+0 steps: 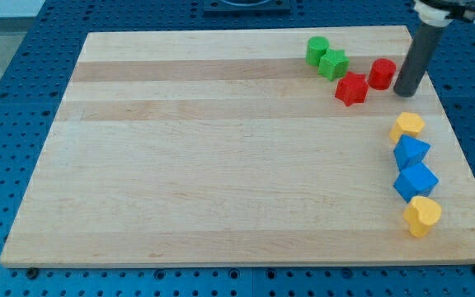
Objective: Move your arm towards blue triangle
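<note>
Nearest the lens sits a yellow heart-shaped block (421, 215), far toward the view's bottom from my tip (404, 91) and a touch to its right. Just beyond it, touching or nearly so, comes a blue cube-like block (415, 181), and then the blue triangle (410, 151), which is the one I want; it lies below my tip in the view, about in line with it, and looks pressed against the blue cube-like block beneath it. Between the blue triangle and my tip is a second yellow block (406, 125), shape unclear, close above the triangle and perhaps touching it. That is my main worry: if I drive straight down the view, I judge the rod meets this yellow block first and shoves it into the triangle, and the whole column could slide toward the wooden board (221, 165) edge. Approaching from the view's left of the column seems safer. My tip stands just beside a red cylinder (381, 73) on its left; a sideways drift would knock it toward the red star-like block (351, 88). Farther left are two green blocks (326, 57), well clear. This rig carries no pincer, only a bare rod, so there is no opening to report.
</note>
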